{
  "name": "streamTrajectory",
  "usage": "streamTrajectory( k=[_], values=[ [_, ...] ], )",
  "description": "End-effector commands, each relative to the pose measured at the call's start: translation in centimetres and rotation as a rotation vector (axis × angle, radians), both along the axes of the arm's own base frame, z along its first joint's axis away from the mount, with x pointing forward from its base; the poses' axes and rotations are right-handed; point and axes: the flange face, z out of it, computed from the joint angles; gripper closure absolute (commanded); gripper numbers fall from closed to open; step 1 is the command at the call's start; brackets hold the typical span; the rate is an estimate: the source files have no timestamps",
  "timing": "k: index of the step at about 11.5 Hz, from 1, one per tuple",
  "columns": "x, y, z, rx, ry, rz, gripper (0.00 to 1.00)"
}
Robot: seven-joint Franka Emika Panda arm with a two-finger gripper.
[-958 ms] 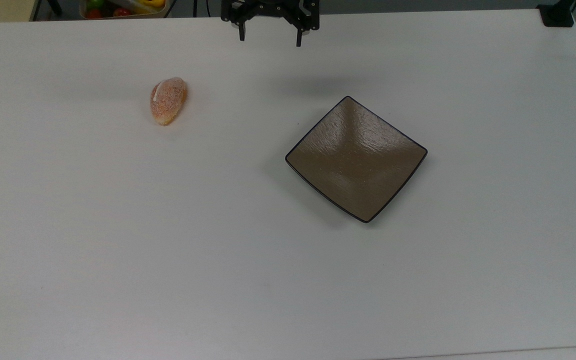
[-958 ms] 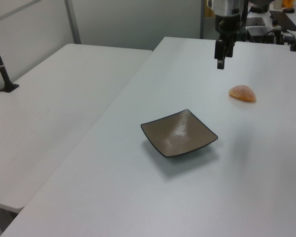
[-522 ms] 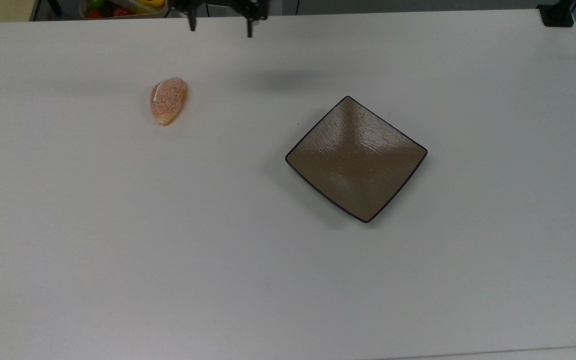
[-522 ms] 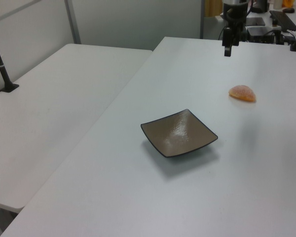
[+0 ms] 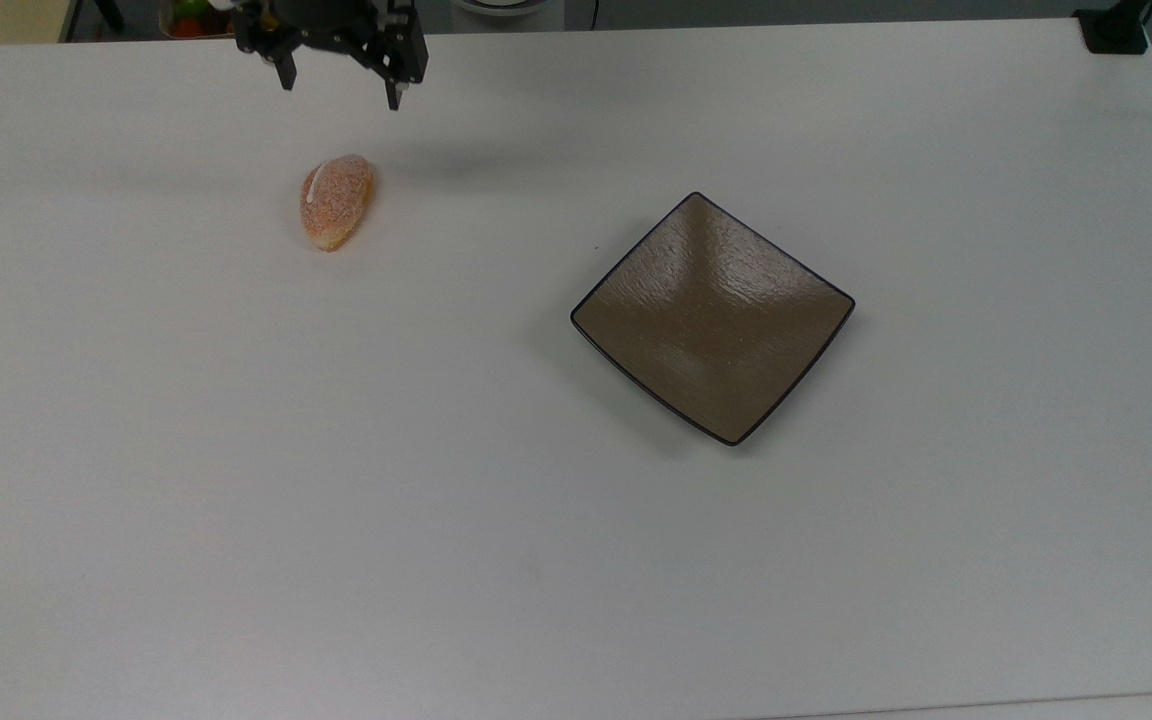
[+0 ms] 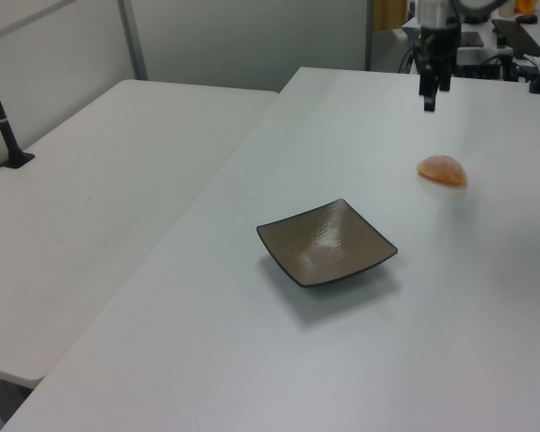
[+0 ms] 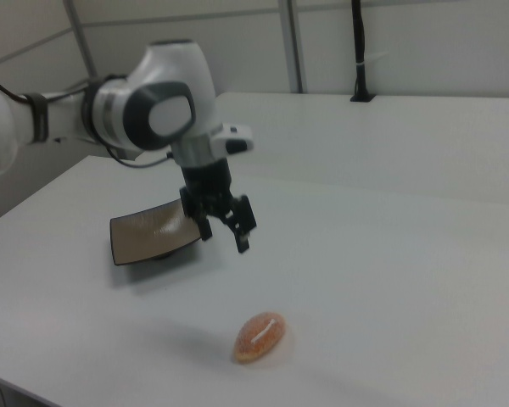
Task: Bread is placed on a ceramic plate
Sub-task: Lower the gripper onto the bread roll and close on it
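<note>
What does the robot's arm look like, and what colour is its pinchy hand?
The arm is chunky and rounded, with glossy white shells and dark grey joint sections between them. A thin dark cable runs along it near the right view's left edge. At its end sits a black gripper with two short, straight black fingers. In the top view, the gripper looks boxy and all black.

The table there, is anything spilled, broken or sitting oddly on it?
Nothing stands out. The bread lies whole on the white table, apart from the bare, intact ceramic plate. The open gripper hangs above the bread, touching nothing.
</note>
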Motion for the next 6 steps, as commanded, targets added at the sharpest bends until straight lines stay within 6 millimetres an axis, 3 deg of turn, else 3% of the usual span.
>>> streamTrajectory(
  k=[1,4,6],
  values=[
    [0.3,-2.3,-5.9,-0.035,0.057,0.0,0.0],
    [1.1,-3.7,-11.5,-0.097,0.149,0.023,0.0],
    [1.3,-4.0,-13.3,-0.109,0.176,0.032,0.0]
  ],
)
